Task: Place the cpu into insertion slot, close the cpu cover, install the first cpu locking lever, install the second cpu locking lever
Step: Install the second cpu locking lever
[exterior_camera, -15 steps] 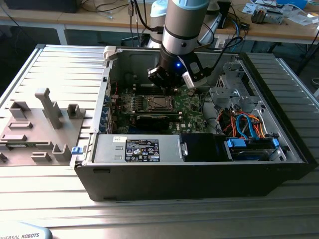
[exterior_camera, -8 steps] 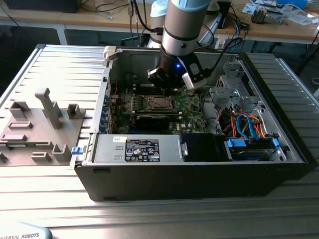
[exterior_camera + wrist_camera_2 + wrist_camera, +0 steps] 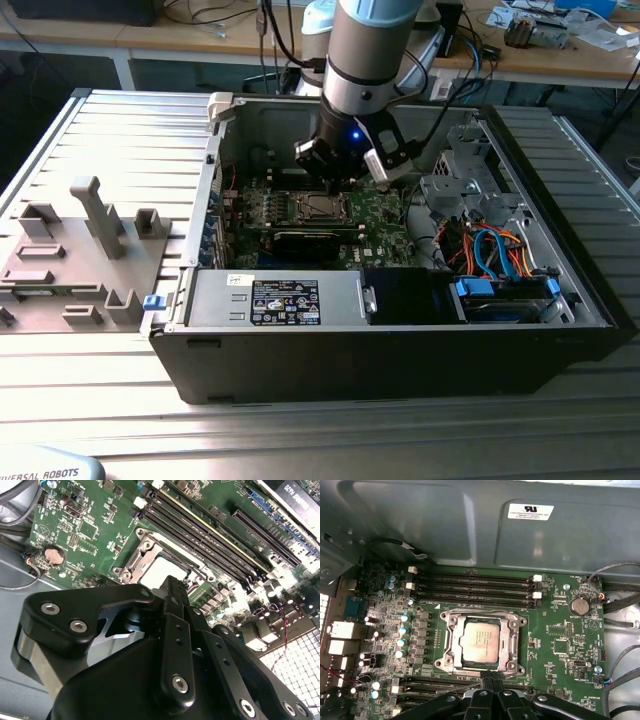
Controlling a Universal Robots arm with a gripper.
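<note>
First wrist view: the cpu (image 3: 480,641) sits in the insertion slot (image 3: 451,667) near the middle of the green motherboard (image 3: 560,640), with the cpu cover (image 3: 512,645) closed flat around it. The gripper (image 3: 487,676) hangs at the slot's edge, fingers pressed together and holding nothing, inside the open computer case (image 3: 400,350).

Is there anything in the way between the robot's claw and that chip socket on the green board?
Nothing visible. The gripper hangs just over the near edge of the insertion slot, with open air between them. The cpu already lies in the slot, with the cpu cover framing it. The memory slots lie beyond, on the far side.
</note>
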